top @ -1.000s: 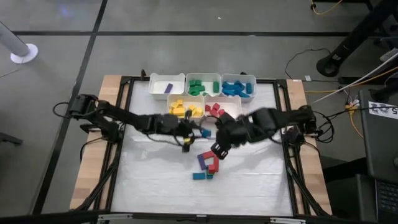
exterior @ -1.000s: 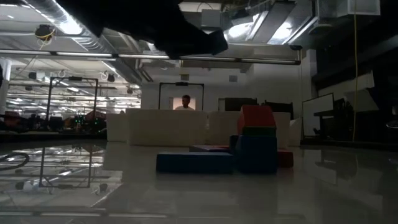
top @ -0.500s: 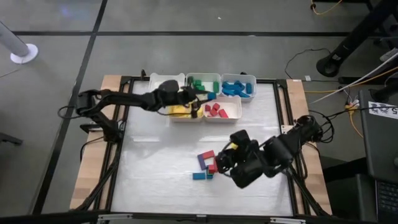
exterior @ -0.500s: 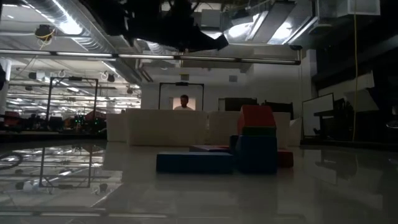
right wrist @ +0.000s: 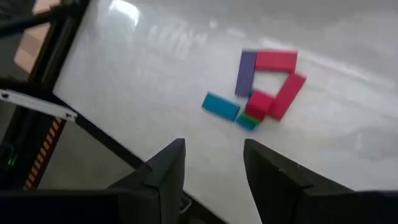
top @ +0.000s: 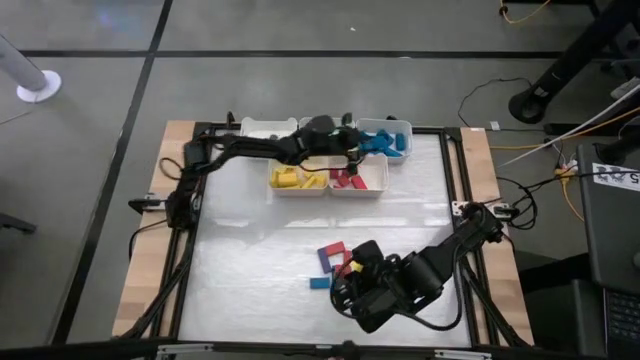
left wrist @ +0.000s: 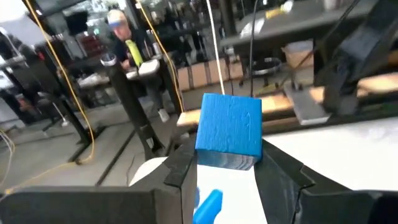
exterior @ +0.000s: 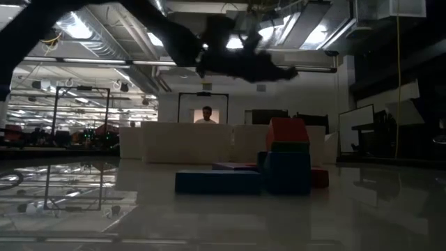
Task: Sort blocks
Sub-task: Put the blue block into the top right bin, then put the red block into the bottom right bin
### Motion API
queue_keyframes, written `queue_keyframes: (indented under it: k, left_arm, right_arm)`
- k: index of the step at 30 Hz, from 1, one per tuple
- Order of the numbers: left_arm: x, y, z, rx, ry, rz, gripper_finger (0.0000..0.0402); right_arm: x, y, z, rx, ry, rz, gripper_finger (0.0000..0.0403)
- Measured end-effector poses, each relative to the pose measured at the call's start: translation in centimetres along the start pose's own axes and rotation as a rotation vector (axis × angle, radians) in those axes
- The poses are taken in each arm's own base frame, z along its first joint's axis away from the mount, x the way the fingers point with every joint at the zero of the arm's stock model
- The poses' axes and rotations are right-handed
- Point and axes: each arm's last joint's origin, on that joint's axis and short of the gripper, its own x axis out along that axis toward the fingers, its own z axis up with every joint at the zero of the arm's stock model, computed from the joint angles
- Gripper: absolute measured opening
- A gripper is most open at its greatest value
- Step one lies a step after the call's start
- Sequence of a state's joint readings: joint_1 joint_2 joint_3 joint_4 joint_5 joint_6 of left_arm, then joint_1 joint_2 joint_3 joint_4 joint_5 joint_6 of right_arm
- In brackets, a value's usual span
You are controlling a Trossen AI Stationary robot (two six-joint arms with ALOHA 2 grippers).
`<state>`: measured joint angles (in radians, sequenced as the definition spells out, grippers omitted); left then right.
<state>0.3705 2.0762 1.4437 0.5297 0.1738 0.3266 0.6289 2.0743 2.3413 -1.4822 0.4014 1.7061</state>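
Over the bins [top: 375, 187], left arm [top: 255, 148] outstretched

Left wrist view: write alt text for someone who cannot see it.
The left hand grips a blue block between its two dark fingers, and another blue piece shows just beneath. Beyond lies a cluttered room with stands, yellow cables and a person far off.

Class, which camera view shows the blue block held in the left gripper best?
The left wrist view: the blue block sits mid-frame, clamped by the left gripper. In the high view the arm hides it over the bins; the low and right wrist views miss it.
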Motion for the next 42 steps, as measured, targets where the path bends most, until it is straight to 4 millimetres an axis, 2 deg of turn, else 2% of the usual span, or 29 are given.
queue_keyframes:
  k: [4,7,10,15,18,30,33,36,42]
  left_arm:
    - [2.6,0.7,-2.6,0.002,0.066,0.0,0.0115]
    - [3.2,1.5,-2.2,-0.048,0.131,0.059,0.0115]
    - [2.9,2.8,-1.1,-0.072,0.097,0.139,0.0115]
    - [2.7,3.7,-2.4,-0.15,0.141,0.175,0.0128]
    - [2.6,4.2,-2.0,-0.159,0.114,0.191,0.0145]
    - [2.6,3.6,-2.1,-0.197,0.154,0.184,0.0207]
    - [1.9,3.7,-0.6,-0.234,0.159,0.184,0.021]
    - [0.2,4.2,2.0,-0.243,0.204,0.172,0.0208]
    - [-5.8,5.1,7.5,-0.173,0.362,0.055,0.0197]
  right_arm:
    - [-0.1,-0.1,-0.6,0.004,0.032,-0.004,0.0166]
    - [-0.3,-0.1,-0.8,0.001,0.037,0.0,0.0166]
    - [-0.3,0.1,-0.9,0.006,0.058,0.015,0.0166]
    - [-0.1,0.4,-1.1,0.017,0.098,0.035,0.0166]
    - [-0.1,0.5,-1.1,0.02,0.096,0.042,0.0166]
    - [-0.1,0.5,-1.1,0.021,0.096,0.044,0.0166]
    - [-0.1,0.5,-1.1,0.02,0.095,0.044,0.0166]
    - [0.0,0.5,-0.8,0.025,0.091,0.036,0.0166]
    - [0.2,0.5,-0.3,0.036,0.076,0.03,0.0166]
